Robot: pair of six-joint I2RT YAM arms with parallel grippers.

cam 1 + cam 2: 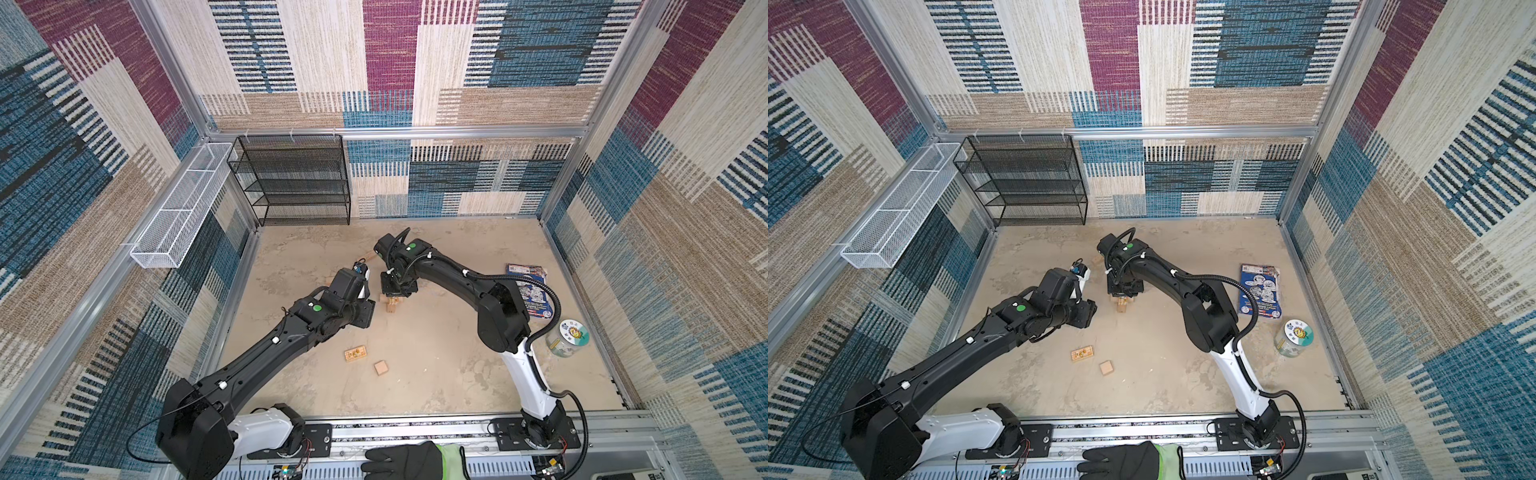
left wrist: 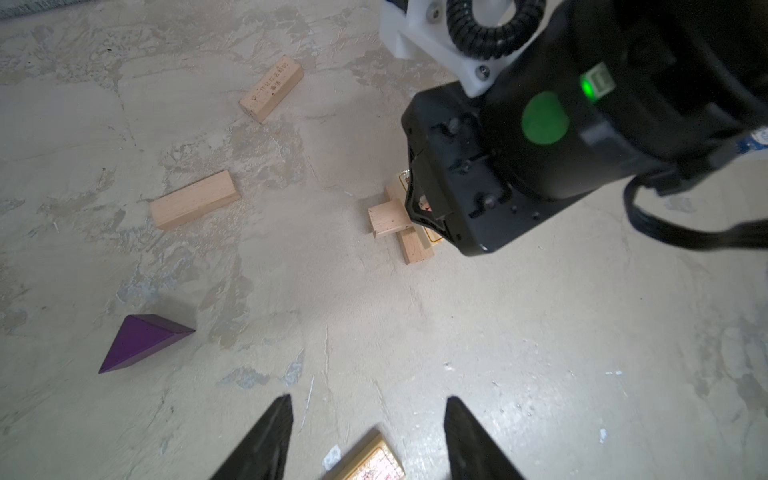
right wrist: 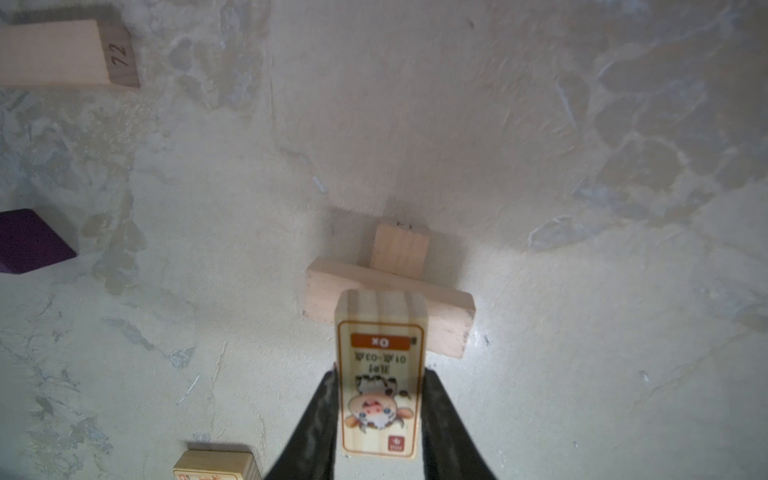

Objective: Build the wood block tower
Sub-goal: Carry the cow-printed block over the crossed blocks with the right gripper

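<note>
We hold a printed brick (image 3: 380, 399) by its long sides, clamped in the right end effector (image 3: 380, 372). It sits over the tower (image 3: 390, 299), so far two plain bricks laid crosswise directly below and just ahead of the fingers. We cannot tell whether it already touches. To place it well, we judge that its middle should come over the crossing, square to the upper brick. It should then go down gently until it rests flat, and only after that should the fingers part, because an off-centre load could tip the pair. The left end effector (image 2: 370, 415) hovers empty with its fingers apart, above a second printed brick (image 2: 370, 461). Ahead of it lie the purple wedge (image 2: 141, 345) and loose plain bricks (image 2: 195, 199), and a cube (image 1: 381, 368) sits nearby. The desk (image 1: 436, 374) is mottled beige and looks slightly rough, so we expect the blocks to sit without sliding. A booklet (image 1: 530, 291) and a jar (image 1: 569, 336) lie well apart from the right end effector. A black mesh shelf (image 1: 295, 178) and a white wire basket (image 1: 178, 208) stand far beyond both end effectors, against walls (image 1: 390, 62) covered in patchwork carpet. An empty glove (image 1: 399, 461) rests by the arm bases.
</note>
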